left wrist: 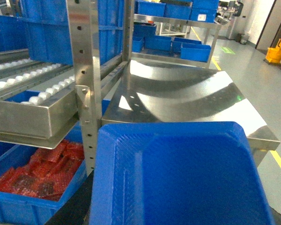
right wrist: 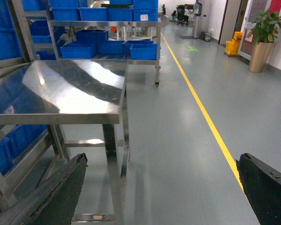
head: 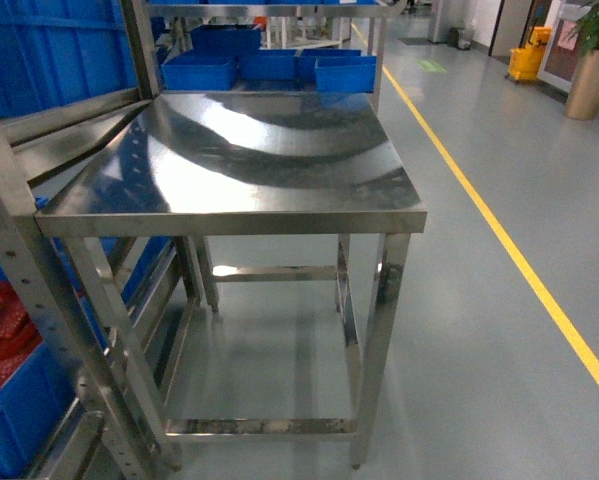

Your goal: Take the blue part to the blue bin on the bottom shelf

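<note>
Two grippers. My left gripper's wrist view is filled from 5 to 7 o'clock by a blue bin (left wrist: 182, 176), most likely held in the gripper. Crate with red packets (left wrist: 34, 185) at 8 o'clock, under the roller shelf (left wrist: 32, 117). My right fingers (right wrist: 51, 197) are spread wide, holding nothing. No legible writing.

One steel table (head: 279, 160), one potted plant (head: 591, 60)

Steel table (head: 249, 160) is sitting bare, so there's lots of room above it. The rack upright (left wrist: 86, 79) and roller shelf (left wrist: 32, 117) are crowding the left side, overhanging the crate of red packets (left wrist: 32, 183). Floor (right wrist: 187, 131) on the right is looking wide open.
</note>
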Controlling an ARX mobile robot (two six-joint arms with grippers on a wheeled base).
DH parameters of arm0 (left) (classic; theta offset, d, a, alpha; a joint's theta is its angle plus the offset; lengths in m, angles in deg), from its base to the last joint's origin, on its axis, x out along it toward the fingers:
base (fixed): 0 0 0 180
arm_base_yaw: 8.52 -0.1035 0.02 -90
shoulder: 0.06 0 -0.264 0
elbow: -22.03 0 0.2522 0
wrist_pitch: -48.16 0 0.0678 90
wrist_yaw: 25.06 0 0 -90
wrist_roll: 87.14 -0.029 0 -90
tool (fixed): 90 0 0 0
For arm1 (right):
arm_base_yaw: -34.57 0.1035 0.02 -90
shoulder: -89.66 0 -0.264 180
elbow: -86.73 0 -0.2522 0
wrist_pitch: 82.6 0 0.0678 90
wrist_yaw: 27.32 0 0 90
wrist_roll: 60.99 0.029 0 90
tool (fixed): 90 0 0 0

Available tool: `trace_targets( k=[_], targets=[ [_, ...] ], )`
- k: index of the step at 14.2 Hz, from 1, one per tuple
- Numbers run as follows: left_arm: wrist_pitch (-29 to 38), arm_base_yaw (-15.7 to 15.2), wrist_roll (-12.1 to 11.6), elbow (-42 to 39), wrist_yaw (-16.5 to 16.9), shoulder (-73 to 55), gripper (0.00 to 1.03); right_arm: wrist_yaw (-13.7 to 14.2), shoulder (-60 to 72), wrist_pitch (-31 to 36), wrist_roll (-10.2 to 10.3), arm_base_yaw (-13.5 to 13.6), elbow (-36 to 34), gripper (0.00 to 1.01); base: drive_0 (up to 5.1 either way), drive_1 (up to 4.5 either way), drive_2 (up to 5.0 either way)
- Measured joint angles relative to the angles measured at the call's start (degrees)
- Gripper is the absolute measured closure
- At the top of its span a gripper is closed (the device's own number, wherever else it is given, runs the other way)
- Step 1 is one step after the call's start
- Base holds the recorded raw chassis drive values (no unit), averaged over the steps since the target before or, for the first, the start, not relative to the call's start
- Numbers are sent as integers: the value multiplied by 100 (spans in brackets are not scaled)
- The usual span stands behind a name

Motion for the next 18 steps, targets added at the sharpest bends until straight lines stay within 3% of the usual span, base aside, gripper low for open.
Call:
trace_targets(
  k=[18],
  targets=[
    [13, 2, 0, 0, -7, 7, 59, 0, 0, 17, 0, 0, 0, 3, -500, 241, 241]
  ],
)
